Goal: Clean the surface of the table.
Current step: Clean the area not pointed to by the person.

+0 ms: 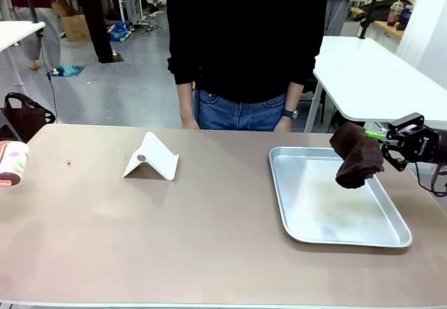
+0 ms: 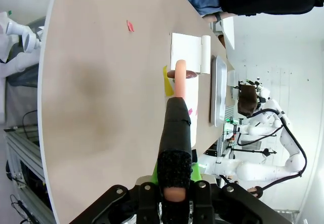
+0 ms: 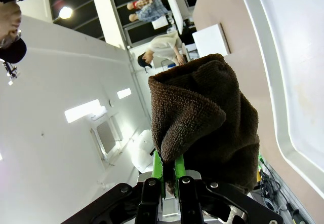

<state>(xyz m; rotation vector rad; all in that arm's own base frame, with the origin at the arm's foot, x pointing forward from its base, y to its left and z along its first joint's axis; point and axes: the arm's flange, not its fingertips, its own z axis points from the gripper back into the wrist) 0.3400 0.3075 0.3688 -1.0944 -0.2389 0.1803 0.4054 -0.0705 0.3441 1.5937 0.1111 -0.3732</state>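
Our right claw (image 1: 383,143) is clamped tight on a dark brown cloth (image 1: 356,156). In the right wrist view its green fingers (image 3: 158,176) pinch a fold of the fuzzy cloth (image 3: 202,117), and the rest bunches up in front of the claw (image 3: 169,176). The cloth hangs down from the claw over the right side of a silver tray (image 1: 300,211). The tray's pale rim (image 3: 263,72) runs just beside the cloth. Our left claw (image 2: 175,176) is closed around the black grip of a pink lint roller (image 2: 177,127). The roller sticks straight out ahead of the claw, low over the table, but we cannot tell if it touches. The tan table (image 1: 174,232) lies under both claws and spreads far out from the left claw (image 2: 101,82). Past the roller's tip sits a white folded stand (image 2: 187,51), and off to one side lies a tiny red scrap (image 2: 130,26). In the front view the stand (image 1: 151,159) is well apart from the right claw, with the scrap (image 1: 69,161) farther still. A person (image 1: 244,29) in a black top stands across the table.
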